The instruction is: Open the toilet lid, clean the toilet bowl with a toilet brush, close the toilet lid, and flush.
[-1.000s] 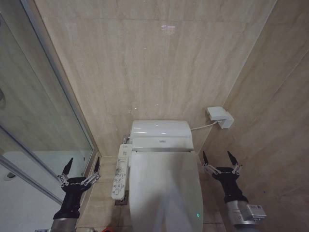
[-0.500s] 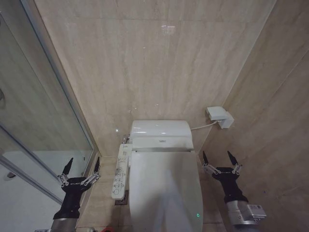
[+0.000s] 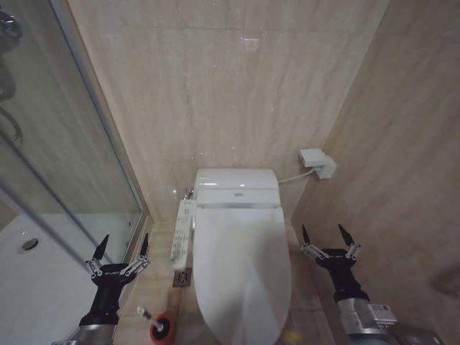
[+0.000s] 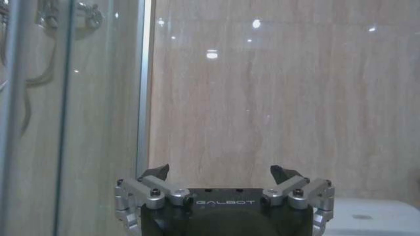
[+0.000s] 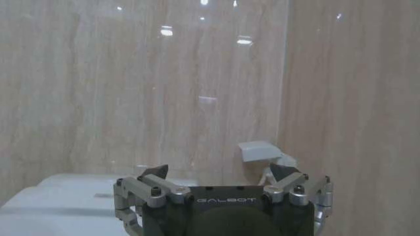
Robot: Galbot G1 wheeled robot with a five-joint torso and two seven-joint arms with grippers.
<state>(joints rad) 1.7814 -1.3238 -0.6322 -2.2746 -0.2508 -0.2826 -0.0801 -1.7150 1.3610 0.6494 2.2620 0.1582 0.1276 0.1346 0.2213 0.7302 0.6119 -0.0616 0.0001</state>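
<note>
The white toilet lid (image 3: 241,277) lies shut over the toilet bowl, which is hidden beneath it. A small yellow-green tag (image 3: 291,335) shows at the lid's near edge. On the floor to the toilet's left stands the toilet brush (image 3: 144,314), its pale handle sticking out of a red holder cup (image 3: 163,329). My left gripper (image 3: 124,237) hovers open above the floor left of the toilet, just behind the brush. My right gripper (image 3: 322,228) hovers open on the toilet's right side. Both hold nothing, as the left gripper (image 4: 223,174) and right gripper (image 5: 220,172) also show up close.
A bidet button panel (image 3: 182,233) runs along the toilet's left side, with the tank (image 3: 237,188) against the tiled wall. A glass shower screen (image 3: 65,144) and white shower tray (image 3: 36,273) stand at left. A white wall box (image 3: 316,162) with a hose sits at right.
The camera has moved, so the whole view shifted: the toilet sits higher and smaller, and the brush with its red holder has come into view. Both grippers keep the same open pose.
</note>
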